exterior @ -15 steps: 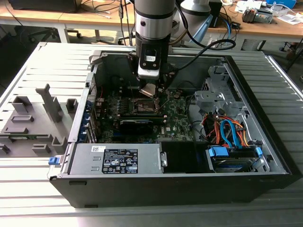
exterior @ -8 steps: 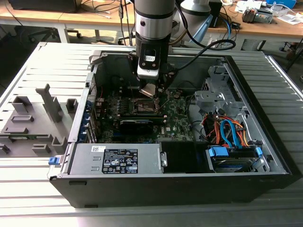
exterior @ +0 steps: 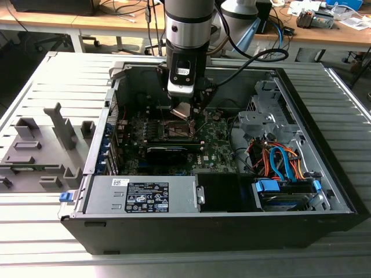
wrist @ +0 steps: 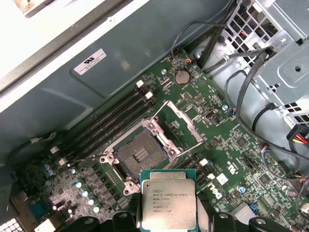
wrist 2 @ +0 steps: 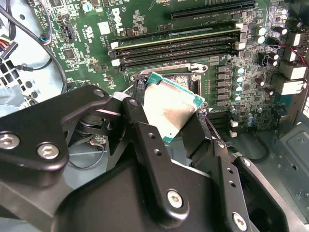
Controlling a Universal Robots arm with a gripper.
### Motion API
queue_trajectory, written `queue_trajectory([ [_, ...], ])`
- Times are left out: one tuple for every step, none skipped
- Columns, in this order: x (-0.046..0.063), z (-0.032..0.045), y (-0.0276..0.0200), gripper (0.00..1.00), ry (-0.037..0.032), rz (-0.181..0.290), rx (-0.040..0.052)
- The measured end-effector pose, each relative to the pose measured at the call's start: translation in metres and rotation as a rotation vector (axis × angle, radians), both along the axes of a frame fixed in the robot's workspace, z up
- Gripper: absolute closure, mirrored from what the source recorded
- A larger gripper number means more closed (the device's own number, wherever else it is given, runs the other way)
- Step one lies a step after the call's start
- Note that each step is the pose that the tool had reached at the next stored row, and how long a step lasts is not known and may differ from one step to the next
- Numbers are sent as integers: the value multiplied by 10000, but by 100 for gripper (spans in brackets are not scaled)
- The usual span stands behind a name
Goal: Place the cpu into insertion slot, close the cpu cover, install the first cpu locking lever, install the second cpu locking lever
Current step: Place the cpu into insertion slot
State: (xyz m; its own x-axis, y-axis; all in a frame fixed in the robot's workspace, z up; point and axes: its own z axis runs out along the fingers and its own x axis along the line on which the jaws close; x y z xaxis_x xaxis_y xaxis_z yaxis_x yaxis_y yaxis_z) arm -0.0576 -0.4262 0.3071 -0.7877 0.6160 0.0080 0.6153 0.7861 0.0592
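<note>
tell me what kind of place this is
Probably a robotics lab or workshop: an open computer case sits on a slatted metal table, cluttered wooden desks stand behind, and a gripper holds the cpu.

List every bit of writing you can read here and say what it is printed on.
Little text is legible enough to quote.
cpu, held in the gripper: lines of print on its metal top, partly readable as "INTEL XEON", the rest too small to read.
Power supply label: dense print and symbols, too small.
White sticker on the case wall: a mark, unreadable.
Circuit board: a white "DELL" logo; other lettering, too small.
</note>
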Motion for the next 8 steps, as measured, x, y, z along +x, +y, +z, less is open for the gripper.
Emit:
queue_trajectory([
  [0,0,0,46,0,-21,-1],
  [0,0,0,46,0,-42,-3],
  [0,0,0,46,0,-54,-4],
  [0,0,0,46,0,-72,-6],
  [0,0,0,46,0,-94,-7],
  [0,0,0,46,0,-105,-7],
  [0,0,0,46,0,-118,-8],
  [0,0,0,46,0,-137,-8],
])
